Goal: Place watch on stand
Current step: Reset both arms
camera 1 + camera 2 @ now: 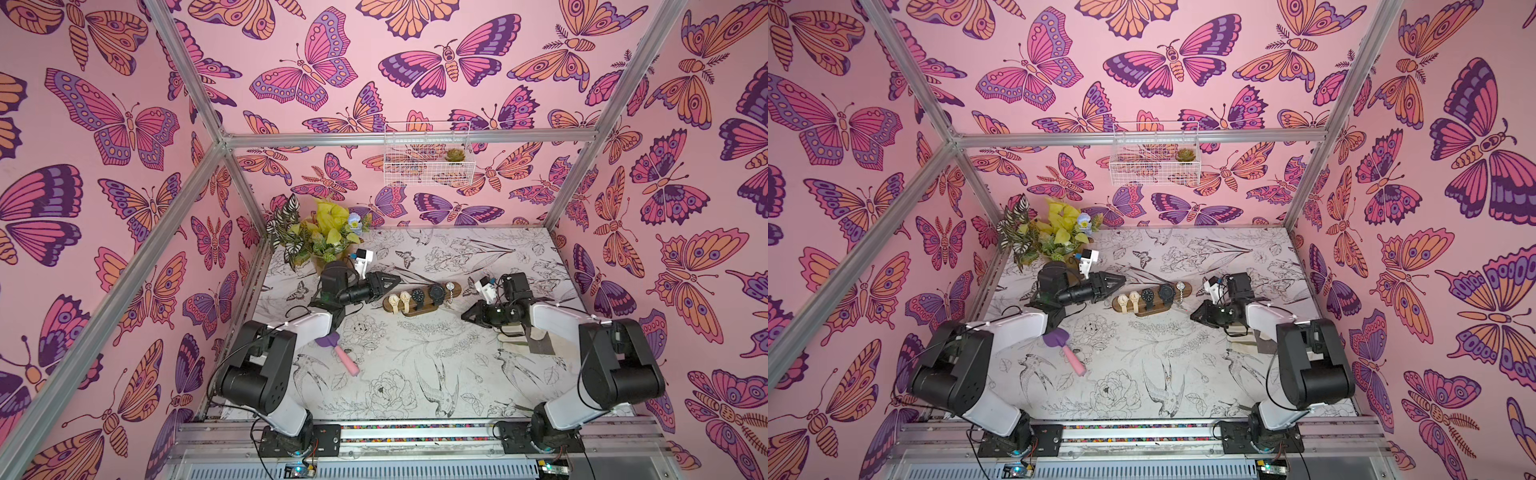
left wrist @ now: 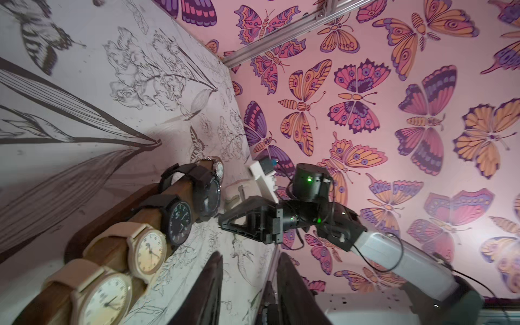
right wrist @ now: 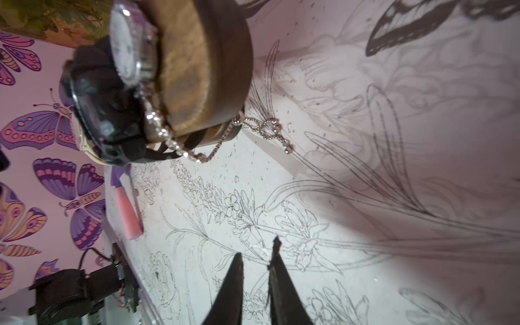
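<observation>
Nearest the top camera are my left arm [image 1: 266,374] and right arm [image 1: 615,365], and in both top views the stand [image 1: 429,312] [image 1: 1163,311] rests on the counter [image 1: 415,374] between left claw [image 1: 397,279] and right claw [image 1: 464,316], silver watch [image 1: 450,286] on its right-arm end. Left wrist view: left claw [image 2: 250,254] partway open, empty, near the stand. Right wrist view: right claw [image 3: 257,247] tips a sliver apart on nothing, the silver watch's chain [image 3: 261,126] trailing onto the counter.
</observation>
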Available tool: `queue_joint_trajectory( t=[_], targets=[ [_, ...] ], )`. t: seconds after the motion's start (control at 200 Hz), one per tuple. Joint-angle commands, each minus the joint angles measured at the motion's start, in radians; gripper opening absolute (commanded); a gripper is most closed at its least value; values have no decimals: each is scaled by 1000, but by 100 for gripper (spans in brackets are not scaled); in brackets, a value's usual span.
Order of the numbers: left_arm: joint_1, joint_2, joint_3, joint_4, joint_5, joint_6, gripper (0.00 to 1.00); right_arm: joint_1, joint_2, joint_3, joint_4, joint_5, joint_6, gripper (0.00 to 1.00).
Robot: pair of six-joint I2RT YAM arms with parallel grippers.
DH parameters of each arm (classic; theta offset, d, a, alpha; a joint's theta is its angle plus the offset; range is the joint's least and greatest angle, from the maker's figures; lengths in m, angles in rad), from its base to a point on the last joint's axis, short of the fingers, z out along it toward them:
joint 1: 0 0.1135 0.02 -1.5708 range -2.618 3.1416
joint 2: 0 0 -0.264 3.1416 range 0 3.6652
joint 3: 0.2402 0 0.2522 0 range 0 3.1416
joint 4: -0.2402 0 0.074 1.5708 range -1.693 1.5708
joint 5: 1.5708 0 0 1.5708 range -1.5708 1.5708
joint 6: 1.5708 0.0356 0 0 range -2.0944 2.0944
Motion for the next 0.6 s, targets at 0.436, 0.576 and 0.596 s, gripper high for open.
queue_joint_trajectory(
  t=[0.436,0.576,0.596],
  targets=[
    [-5,-348,-79,-435,-885,690,99,89,-379,-86,236,817,-68,99],
    [-4,-380,-181,-326,-1101,739,99,89,-389,-115,318,1112,-93,99],
    [-4,-378,-192,-307,-1125,768,99,89,-377,-115,322,1154,-101,99]
  ],
)
